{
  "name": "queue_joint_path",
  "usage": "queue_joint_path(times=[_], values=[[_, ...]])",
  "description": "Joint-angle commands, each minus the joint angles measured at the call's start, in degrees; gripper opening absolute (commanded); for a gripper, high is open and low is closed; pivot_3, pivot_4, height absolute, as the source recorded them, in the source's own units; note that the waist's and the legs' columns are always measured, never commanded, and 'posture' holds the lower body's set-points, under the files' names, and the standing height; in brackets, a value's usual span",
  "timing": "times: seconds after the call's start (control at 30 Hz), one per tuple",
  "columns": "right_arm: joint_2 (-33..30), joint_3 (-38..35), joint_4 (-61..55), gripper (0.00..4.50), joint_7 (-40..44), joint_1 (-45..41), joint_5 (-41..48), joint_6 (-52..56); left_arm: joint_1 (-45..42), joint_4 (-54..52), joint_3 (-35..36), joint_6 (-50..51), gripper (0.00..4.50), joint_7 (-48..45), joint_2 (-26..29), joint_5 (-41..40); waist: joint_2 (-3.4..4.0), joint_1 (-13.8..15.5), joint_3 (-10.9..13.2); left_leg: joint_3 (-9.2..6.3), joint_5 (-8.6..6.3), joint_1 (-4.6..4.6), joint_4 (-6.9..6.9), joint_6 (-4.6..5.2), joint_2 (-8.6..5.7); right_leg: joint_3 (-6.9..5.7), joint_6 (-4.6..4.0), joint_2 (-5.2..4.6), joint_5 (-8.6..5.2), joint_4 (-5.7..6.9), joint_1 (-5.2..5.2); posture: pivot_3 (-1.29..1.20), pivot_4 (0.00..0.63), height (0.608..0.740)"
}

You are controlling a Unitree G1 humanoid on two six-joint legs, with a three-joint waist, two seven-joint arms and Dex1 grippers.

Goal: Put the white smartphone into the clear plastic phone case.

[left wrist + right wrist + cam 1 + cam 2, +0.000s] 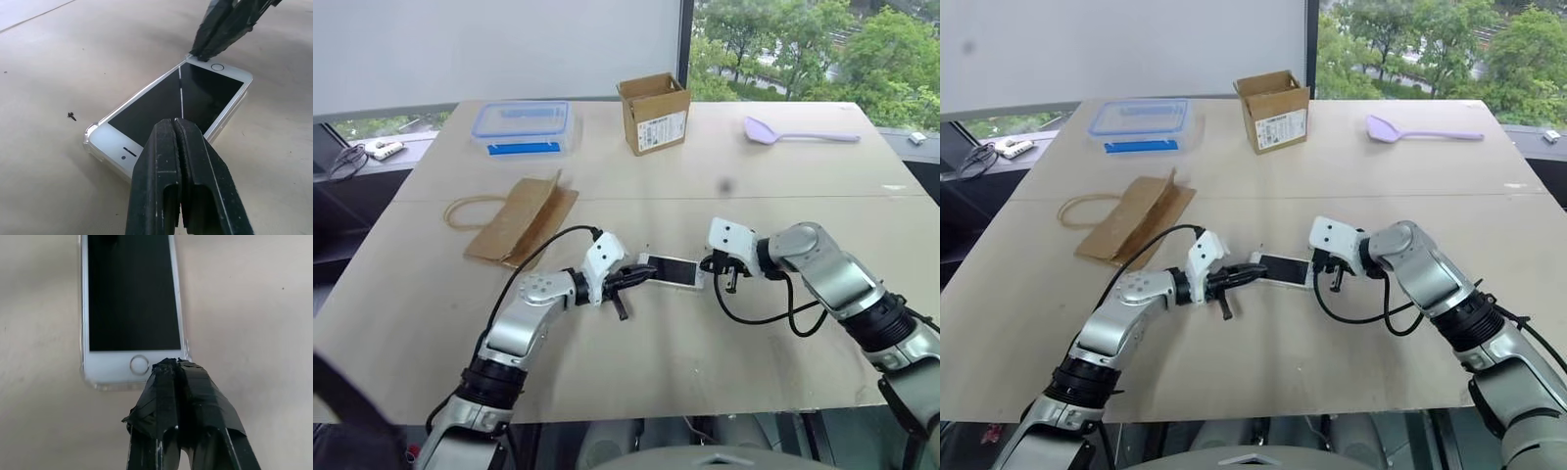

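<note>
Head views: white smartphone (671, 271) flat at surface (636, 382) centre, left pincer (639, 275) at its 9 o'clock end, right pincer (713, 264) at 3 o'clock.

Left wrist: clear plastic phone case (89, 141) rim hugging the corner; fingers pressed together, empty, over the screen edge. Judged rigid, slick, glass-fragile; best pushed at bezel ends.

Right wrist: pincer closed, empty, tip beside the home button corner.

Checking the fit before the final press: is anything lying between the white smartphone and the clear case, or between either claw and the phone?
Nothing visible. The white smartphone lies in the clear plastic phone case on the table. The left claw and right claw, both shut, are at its opposite ends.
</note>
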Motion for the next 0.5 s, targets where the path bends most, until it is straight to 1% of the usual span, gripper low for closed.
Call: queue_joint_path(times=[0.03, 0.13, 0.17, 0.27, 0.4, 0.5], values=[[-0.73, 9.16, 5.76, 0.00, 4.39, 4.94, -2.96, 2.09, 1.23, -0.48, -0.70, 0.80, 0.07, 0.34, 0.01, 1.04, -0.14, -0.01, -0.34, 0.00, 0.00, 0.02, -0.04, 0.00, 0.00, 0.00, 0.00, 0.00, 0.00, -0.02, 0.00, 0.00, 0.150, 0.740], [-0.01, 9.95, 8.79, 0.00, 3.67, 5.22, -5.83, -0.03, 1.59, -0.58, -0.95, 0.67, 0.07, 0.43, -0.12, 1.28, -0.23, -0.14, -0.47, 0.00, 0.00, 0.07, -0.08, 0.00, 0.02, -0.01, -0.02, -0.02, -0.01, -0.04, 0.03, 0.00, 0.150, 0.740], [0.62, 9.15, 9.46, 0.00, 2.61, 5.56, -6.26, -0.86, 1.75, -0.63, -1.01, 0.63, 0.07, 0.44, -0.19, 1.38, -0.22, -0.18, -0.52, 0.01, 0.00, 0.09, -0.09, 0.00, 0.02, 0.02, -0.02, -0.05, -0.01, -0.05, 0.05, 0.00, 0.150, 0.740], [2.03, 4.64, 7.61, 0.00, 0.84, 6.57, -4.99, -1.76, 2.18, -0.63, -1.03, 0.39, 0.07, 0.44, -0.25, 1.60, -0.37, -0.27, -0.65, -0.02, -0.01, 0.22, -0.14, -0.01, 0.05, 0.00, -0.01, -0.06, -0.02, -0.05, 0.13, 0.00, 0.150, 0.740], [1.81, -3.56, 0.22, 0.00, -1.09, 8.82, -1.97, 0.63, 2.47, -0.18, -1.03, -0.15, 0.07, 0.37, -0.31, 1.84, -0.34, -0.22, -0.58, -0.01, -0.02, 0.18, -0.13, -0.02, 0.12, -0.21, -0.01, -0.28, -0.02, -0.11, 0.13, 0.00, 0.150, 0.740], [0.86, -10.68, -6.81, 0.00, -2.20, 10.81, 1.41, 4.70, 2.61, -0.02, -1.03, -0.44, 0.07, 0.36, -0.35, 2.00, 0.26, 0.00, -0.19, 0.01, -0.02, -0.05, -0.15, -0.03, 0.09, -0.26, -0.02, -0.40, 0.00, -0.22, -0.06, 0.00, 0.150, 0.740]])
